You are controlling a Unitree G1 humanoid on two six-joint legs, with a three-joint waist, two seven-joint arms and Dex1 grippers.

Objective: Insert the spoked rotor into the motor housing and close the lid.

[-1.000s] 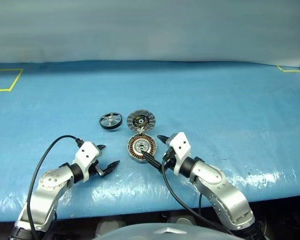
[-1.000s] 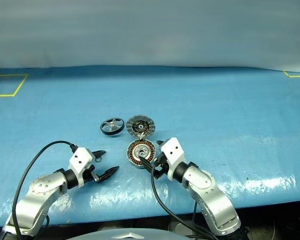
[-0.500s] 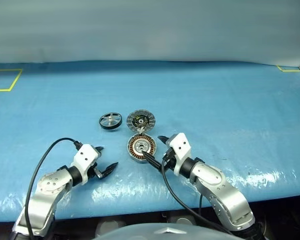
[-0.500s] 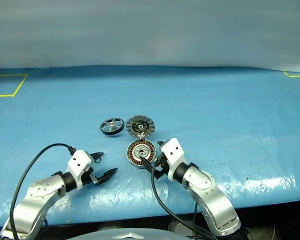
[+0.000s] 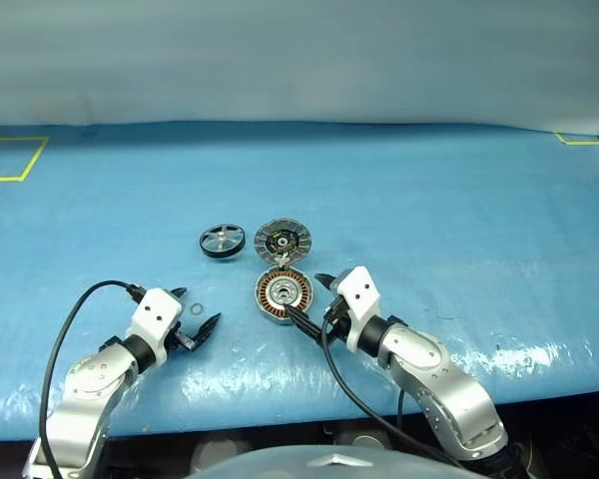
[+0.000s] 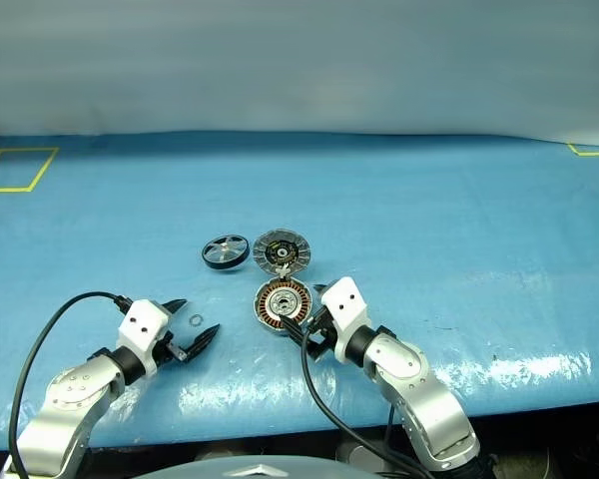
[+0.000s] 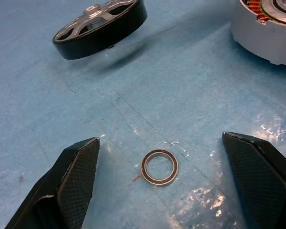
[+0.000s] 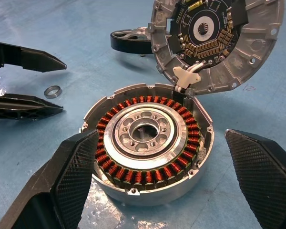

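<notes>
Both end effectors, left [image 5: 192,311] and right [image 5: 306,296], open and empty. Spoked rotor [image 5: 222,240] at 10 o'clock from motor housing [image 5: 283,294], lid [image 5: 282,239] raised at 12. Risk: left grabbing small ring [image 7: 159,167] instead.

A small metal ring [image 7: 159,167] lies flat on the bench [image 5: 429,220], alone on a bare patch of the surface. The bench is covered with a blue sheet that looks glossy and wrinkled toward its near edge. Yellow tape [image 5: 10,160] marks a square outline at the far left, and another yellow corner [image 5: 577,140] sits far right.
</notes>
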